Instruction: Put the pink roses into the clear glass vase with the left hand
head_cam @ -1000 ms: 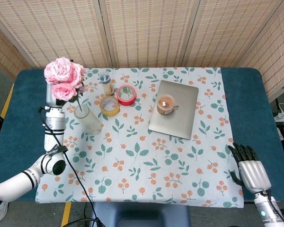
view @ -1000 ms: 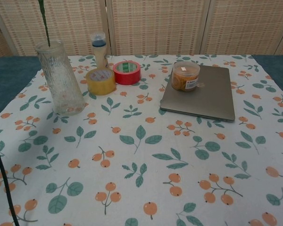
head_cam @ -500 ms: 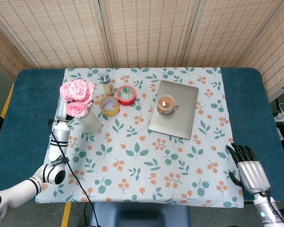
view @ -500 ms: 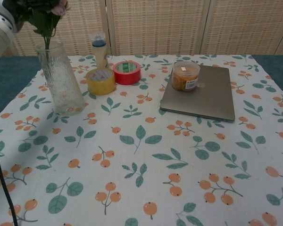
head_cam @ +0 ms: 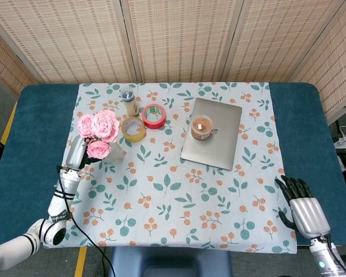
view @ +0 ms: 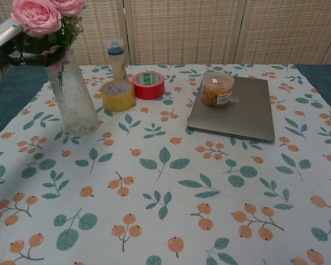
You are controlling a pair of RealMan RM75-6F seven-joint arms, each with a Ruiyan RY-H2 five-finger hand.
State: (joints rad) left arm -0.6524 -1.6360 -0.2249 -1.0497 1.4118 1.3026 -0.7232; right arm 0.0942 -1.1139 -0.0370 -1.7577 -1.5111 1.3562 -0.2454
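The pink roses (head_cam: 98, 130) (view: 42, 13) stand with their stems down inside the clear glass vase (view: 73, 100), and the blooms sit just above its mouth. In the head view the flowers hide most of the vase (head_cam: 117, 153). My left hand (head_cam: 79, 153) (view: 9, 45) comes in from the left and grips the stems at the vase's rim. My right hand (head_cam: 301, 206) rests at the table's front right corner with its fingers apart and nothing in it.
A yellow tape roll (head_cam: 133, 129), a red tape roll (head_cam: 153, 115) and a small bottle (head_cam: 127, 101) stand just right of the vase. A jar (head_cam: 201, 127) sits on a closed laptop (head_cam: 219, 147) further right. The floral cloth (head_cam: 179, 196) covers the table.
My left hand has lowered the roses steadily. Their stems have slid deeper into the vase, and the blooms have dropped from well above it to its mouth. The right hand is unchanged.
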